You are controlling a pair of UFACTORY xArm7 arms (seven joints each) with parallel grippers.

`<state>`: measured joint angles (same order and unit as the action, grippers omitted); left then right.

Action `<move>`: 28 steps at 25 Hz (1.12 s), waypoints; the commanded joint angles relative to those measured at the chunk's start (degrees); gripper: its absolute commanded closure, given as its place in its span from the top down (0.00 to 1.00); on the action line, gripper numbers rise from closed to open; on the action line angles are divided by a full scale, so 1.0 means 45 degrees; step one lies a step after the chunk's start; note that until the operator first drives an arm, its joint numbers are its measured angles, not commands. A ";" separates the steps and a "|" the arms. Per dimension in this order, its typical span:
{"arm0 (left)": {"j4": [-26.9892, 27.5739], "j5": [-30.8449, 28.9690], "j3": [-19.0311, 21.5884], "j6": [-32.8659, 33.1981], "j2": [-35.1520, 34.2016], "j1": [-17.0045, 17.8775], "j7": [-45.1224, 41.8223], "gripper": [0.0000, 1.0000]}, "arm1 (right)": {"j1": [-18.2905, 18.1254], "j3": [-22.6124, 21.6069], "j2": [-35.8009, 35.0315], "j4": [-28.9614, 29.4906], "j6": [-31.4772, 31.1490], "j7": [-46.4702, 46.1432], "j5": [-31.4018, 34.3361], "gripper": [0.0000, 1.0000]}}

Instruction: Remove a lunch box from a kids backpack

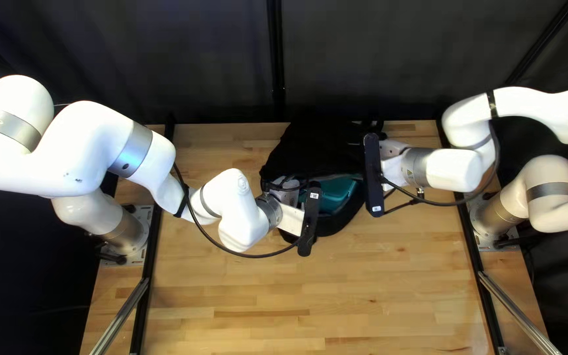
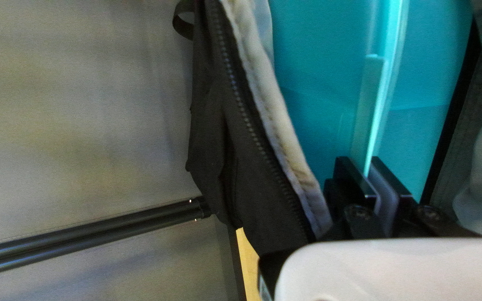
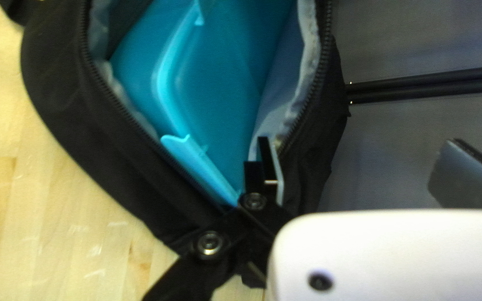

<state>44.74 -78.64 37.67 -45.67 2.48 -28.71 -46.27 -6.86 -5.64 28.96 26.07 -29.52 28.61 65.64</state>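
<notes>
Wooden table (image 1: pixel 297 296), backpack (image 1: pixel 310 151), lunch box (image 1: pixel 340 192), white labels (image 1: pixel 314 195)

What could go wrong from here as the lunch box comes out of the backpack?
The left claw is shut only on a narrow flap and rim of the teal plastic lunch box, so its hold might slip or the lid might pop.

The right claw stands open astride one wall of the black fabric backpack, unclamped, so the bag may drag along.
</notes>
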 commanded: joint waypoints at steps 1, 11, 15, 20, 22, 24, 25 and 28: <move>0.0108 0.0176 0.0031 -0.0059 0.0019 0.0027 0.0233 0.00 | 0.0583 -0.0471 0.0369 -0.0381 -0.0594 0.0077 -0.0798 1.00; 0.1074 0.1748 0.0351 -0.0729 -0.0078 0.0306 0.1914 0.00 | 0.0676 -0.0742 0.0030 -0.0800 -0.0135 0.1047 -0.0766 1.00; 0.1442 0.3104 0.0507 -0.1060 -0.0408 0.0458 0.3075 0.00 | 0.0627 -0.0671 0.0093 -0.0907 -0.0010 0.1061 -0.0677 1.00; 0.1817 0.4480 0.0526 -0.1198 -0.0543 0.0483 0.4254 0.00 | 0.0559 -0.0682 -0.0001 -0.0849 0.0051 0.1187 -0.0575 1.00; 0.1954 0.4833 0.0530 -0.1244 -0.0571 0.0491 0.4578 0.00 | 0.0563 -0.0678 0.0001 -0.0837 0.0038 0.1181 -0.0593 1.00; 0.2177 0.5254 0.0569 -0.1398 -0.0588 0.0537 0.4951 0.00 | 0.0584 -0.0674 0.0118 -0.0910 -0.0006 0.1160 -0.0632 1.00; 0.2347 0.5556 0.0615 -0.1538 -0.0618 0.0589 0.5207 0.00 | 0.0600 -0.0660 0.0181 -0.0947 -0.0032 0.1121 -0.0671 1.00; 0.2712 0.6246 0.0784 -0.2009 -0.0772 0.0778 0.5732 0.00 | 0.0632 -0.0639 0.0330 -0.1015 -0.0119 0.1030 -0.0751 1.00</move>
<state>55.68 -52.72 40.55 -53.18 -0.43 -25.93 -22.17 -4.12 -8.59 30.00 21.74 -29.81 33.49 62.49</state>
